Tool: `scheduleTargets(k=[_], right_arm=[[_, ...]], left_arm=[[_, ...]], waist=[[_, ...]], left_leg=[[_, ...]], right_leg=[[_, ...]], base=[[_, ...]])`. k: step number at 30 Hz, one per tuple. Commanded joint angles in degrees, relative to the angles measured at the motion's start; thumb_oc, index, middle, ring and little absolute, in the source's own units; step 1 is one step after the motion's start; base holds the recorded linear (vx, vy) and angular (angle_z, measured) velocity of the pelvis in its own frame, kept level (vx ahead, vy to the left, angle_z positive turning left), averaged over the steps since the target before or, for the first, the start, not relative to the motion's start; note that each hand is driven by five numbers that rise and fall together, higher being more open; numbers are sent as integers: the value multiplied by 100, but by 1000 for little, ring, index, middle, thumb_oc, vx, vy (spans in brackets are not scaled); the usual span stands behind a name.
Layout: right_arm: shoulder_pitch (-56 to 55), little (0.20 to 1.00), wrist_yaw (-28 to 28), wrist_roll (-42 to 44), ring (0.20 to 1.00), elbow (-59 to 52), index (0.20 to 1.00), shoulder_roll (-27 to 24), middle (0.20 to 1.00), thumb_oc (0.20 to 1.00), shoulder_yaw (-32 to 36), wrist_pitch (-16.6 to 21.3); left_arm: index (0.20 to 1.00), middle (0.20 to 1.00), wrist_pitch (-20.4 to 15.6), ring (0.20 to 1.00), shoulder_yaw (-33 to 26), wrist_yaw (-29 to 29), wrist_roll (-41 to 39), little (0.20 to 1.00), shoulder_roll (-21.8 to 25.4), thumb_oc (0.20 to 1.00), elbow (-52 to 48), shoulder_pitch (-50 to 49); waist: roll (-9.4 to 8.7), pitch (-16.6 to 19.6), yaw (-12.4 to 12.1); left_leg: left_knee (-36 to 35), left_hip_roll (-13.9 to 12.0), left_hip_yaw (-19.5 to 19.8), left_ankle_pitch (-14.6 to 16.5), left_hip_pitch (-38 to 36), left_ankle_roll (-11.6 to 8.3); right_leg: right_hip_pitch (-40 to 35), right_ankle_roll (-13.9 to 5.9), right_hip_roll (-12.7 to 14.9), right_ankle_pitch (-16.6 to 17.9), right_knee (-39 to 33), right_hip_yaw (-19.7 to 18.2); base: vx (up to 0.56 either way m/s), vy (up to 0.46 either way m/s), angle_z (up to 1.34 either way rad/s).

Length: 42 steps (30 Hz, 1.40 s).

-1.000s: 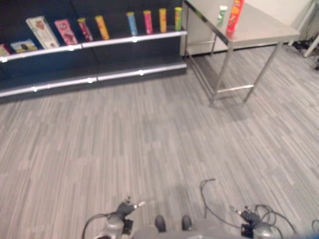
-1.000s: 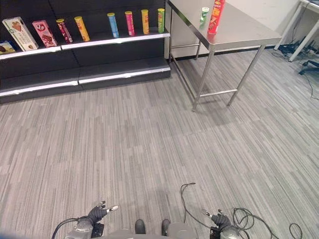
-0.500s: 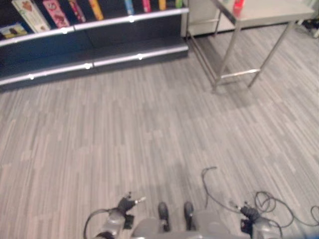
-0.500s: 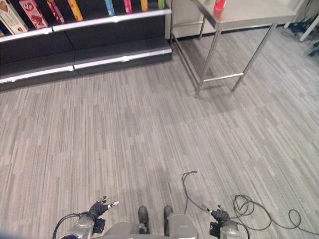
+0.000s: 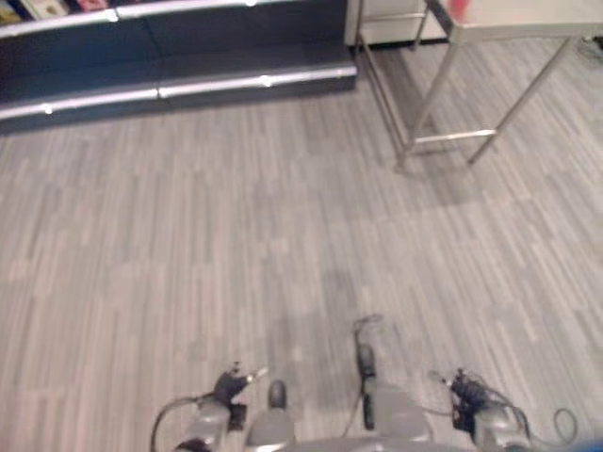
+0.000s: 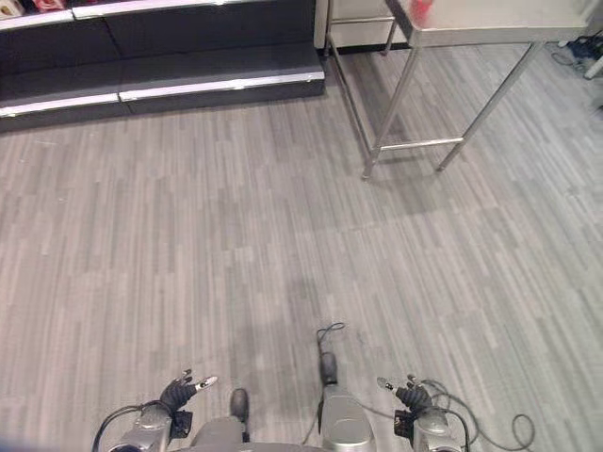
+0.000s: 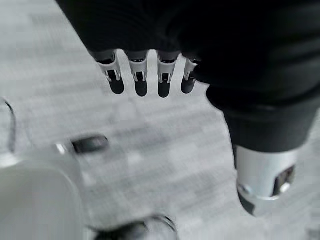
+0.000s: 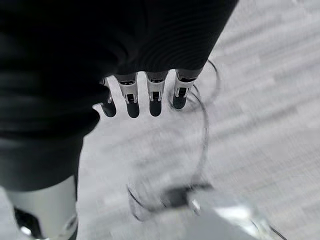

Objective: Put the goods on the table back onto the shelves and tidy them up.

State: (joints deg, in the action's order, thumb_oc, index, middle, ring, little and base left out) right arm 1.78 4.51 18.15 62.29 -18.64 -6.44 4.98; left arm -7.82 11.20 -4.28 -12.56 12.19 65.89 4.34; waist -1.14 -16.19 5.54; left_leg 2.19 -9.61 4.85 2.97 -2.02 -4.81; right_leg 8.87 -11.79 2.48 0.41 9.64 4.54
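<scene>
The left hand (image 6: 179, 393) hangs low over grey plank floor (image 6: 236, 235), fingers relaxed and empty; the right hand (image 6: 407, 395) likewise. Far ahead of both: dark shelves (image 6: 188, 66), then the steel table (image 6: 499, 19) carrying a red item (image 6: 421, 9).

The left hand (image 7: 215, 45) is enclosed across the back and wrist by a black, finely ribbed cover (image 7: 260, 110). A row of silver fingers (image 7: 141, 75) protrudes from the cover edge; each has a slotted metal segment and ends in a rounded dark tip. The thumb (image 7: 262, 175) is a thicker silver cylinder with small recessed fasteners and a dark end cap. The right hand (image 8: 75, 45) is built the same way: black ribbed cover, silver dark-tipped fingers (image 8: 155, 95), silver thumb (image 8: 42, 210). Both forearms (image 6: 141, 428) are silver-grey with rounded housings.
</scene>
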Motion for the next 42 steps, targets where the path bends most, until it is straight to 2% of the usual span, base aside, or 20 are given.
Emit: scheduleTargets(k=[1,3,6,8,10,13,14,15,16,19,24,26,28,30,32,33,35,37,41,42], right_arm=[[-166,1000,48,121,1000,-191,1000,-68,1000,1000,-84,193],[-180,1000,44,100,1000,-90,1000,-126,1000,1000,-25,205],[-132,1000,71,245,1000,-242,1000,-203,1000,1000,-10,280],[-21,1000,114,307,1000,-306,1000,-244,1000,1000,-40,277],[131,1000,155,381,1000,-352,1000,-300,1000,1000,-59,278],[253,1000,101,371,1000,-376,1000,-323,1000,1000,-123,240],[279,1000,83,291,1000,-364,1000,-328,1000,1000,-165,197],[279,1000,83,291,1000,-364,1000,-327,1000,1000,-166,197],[274,1000,67,229,1000,-336,1000,-335,1000,1000,-185,170],[221,1000,73,-63,1000,-68,1000,-228,1000,1000,-197,174],[131,1000,-14,-309,1000,65,1000,-57,1000,1000,-244,72],[106,1000,-62,-370,1000,119,1000,13,1000,1000,-241,50],[98,1000,-100,-350,1000,238,1000,61,1000,1000,-173,-1],[96,1000,-150,-410,1000,292,1000,88,1000,1000,-232,-20],[153,1000,-103,-325,1000,177,1000,80,1000,1000,-215,-10],[154,1000,-103,-325,1000,177,1000,81,1000,1000,-214,-10],[161,1000,-63,-253,1000,8,1000,105,1000,1000,-182,26],[159,1000,-53,-225,1000,1,1000,109,1000,1000,-157,31],[195,1000,-61,-116,1000,-26,1000,141,1000,1000,-196,51],[208,1000,-60,-73,1000,-21,1000,144,1000,1000,-207,58]], left_arm=[[1000,1000,-109,1000,40,-19,-101,1000,242,1000,-61,146],[1000,1000,-111,1000,60,0,-162,1000,152,1000,-83,155],[1000,1000,-127,1000,28,-16,-327,1000,128,1000,-199,140],[1000,1000,-129,1000,45,-10,-298,1000,136,1000,-282,153],[1000,1000,-124,1000,58,-41,-375,1000,143,1000,-360,179],[1000,1000,-127,1000,98,-12,-350,1000,105,1000,-420,189],[1000,1000,-114,1000,134,13,-316,1000,73,1000,-453,125],[1000,1000,-114,1000,134,13,-316,1000,74,1000,-453,124],[1000,1000,-121,1000,154,26,-263,1000,68,1000,-442,92],[1000,1000,-110,1000,110,85,-141,1000,24,1000,-257,11],[1000,1000,-108,1000,-19,96,-118,1000,-14,1000,-108,-153],[1000,1000,-129,1000,-40,97,-143,1000,-13,1000,-81,-144],[1000,1000,-107,1000,-55,59,-79,1000,32,1000,9,-107],[1000,1000,-102,1000,-80,59,-65,1000,117,1000,9,-67],[1000,1000,-105,1000,-81,28,-86,1000,237,1000,-94,53],[1000,1000,-105,1000,-81,28,-86,1000,238,1000,-94,54],[1000,1000,-108,1000,-124,-6,-145,1000,337,1000,-114,104],[1000,1000,-102,1000,-110,1,-161,1000,338,1000,-97,130],[1000,1000,-88,1000,-75,25,-145,1000,418,1000,-38,205],[1000,1000,-79,1000,-66,41,-132,1000,425,1000,-24,228]], waist=[[-107,162,161],[39,261,214],[-16,198,201],[-125,106,112],[-269,-21,-32],[-305,-90,-205],[-195,-60,-319],[-205,-51,-318],[-116,-23,-392],[66,62,-612],[85,159,-767],[3,231,-775],[-156,313,-762],[-263,333,-720],[-183,227,-664],[-189,215,-663],[-149,195,-627],[-164,253,-585],[-221,265,-357],[-249,226,-294]], left_leg=[[570,719,180,977,-1255,62],[1465,546,254,72,-1074,-339],[2857,543,88,-662,-448,-421],[3685,531,-216,-827,35,-248],[4291,522,-493,-575,595,-47],[3435,458,-810,-179,1138,-8],[2130,446,-990,-174,1415,-77],[2100,458,-994,-195,1412,-75],[1155,534,-974,-285,1461,-93],[-465,839,-672,-883,1871,-347],[-302,744,-657,-1195,1897,-349],[-174,762,-805,-1112,1820,-304],[-74,849,-929,-925,1706,-205],[-106,946,-1055,-734,1416,-54],[-130,938,-1123,-545,1117,128],[-132,943,-1123,-543,1104,127],[-156,815,-1225,-326,869,195],[-203,837,-1232,-238,770,197],[-223,902,-1236,126,396,254],[-216,956,-1193,203,285,281]], right_leg=[[1105,-120,-311,517,-686,215],[817,282,-267,261,-501,119],[517,522,-205,100,-504,20],[151,700,-229,-108,-594,-149],[-184,784,-108,-225,-635,-279],[-628,743,-6,-485,-676,-368],[-899,665,25,-640,-731,-398],[-890,663,36,-637,-733,-399],[-1047,602,6,-731,-769,-424],[-1751,524,-148,-1031,-918,-704],[-2126,320,100,-1241,-903,-997],[-2095,139,413,-1105,-756,-985],[-1890,-137,782,-432,-351,-1053],[-1581,-296,1007,558,322,-1175],[-1129,-113,1147,1213,1187,-1121],[-1138,-112,1152,1202,1198,-1120],[-924,7,1464,1169,1228,-600],[-864,38,1439,932,975,-437],[-266,-4,651,-61,96,-106],[-153,-36,463,-92,-100,-144]], base=[[773,-332,86],[703,-323,89],[269,-176,41],[362,-266,-35],[397,-205,-51],[459,-35,-26],[439,45,-12],[470,97,-15],[362,78,-21],[625,102,-21],[489,191,-48],[435,259,-93],[391,199,-39],[339,178,-13],[315,217,-16],[331,185,13],[257,82,20],[185,49,16],[274,58,7],[286,56,-22]])
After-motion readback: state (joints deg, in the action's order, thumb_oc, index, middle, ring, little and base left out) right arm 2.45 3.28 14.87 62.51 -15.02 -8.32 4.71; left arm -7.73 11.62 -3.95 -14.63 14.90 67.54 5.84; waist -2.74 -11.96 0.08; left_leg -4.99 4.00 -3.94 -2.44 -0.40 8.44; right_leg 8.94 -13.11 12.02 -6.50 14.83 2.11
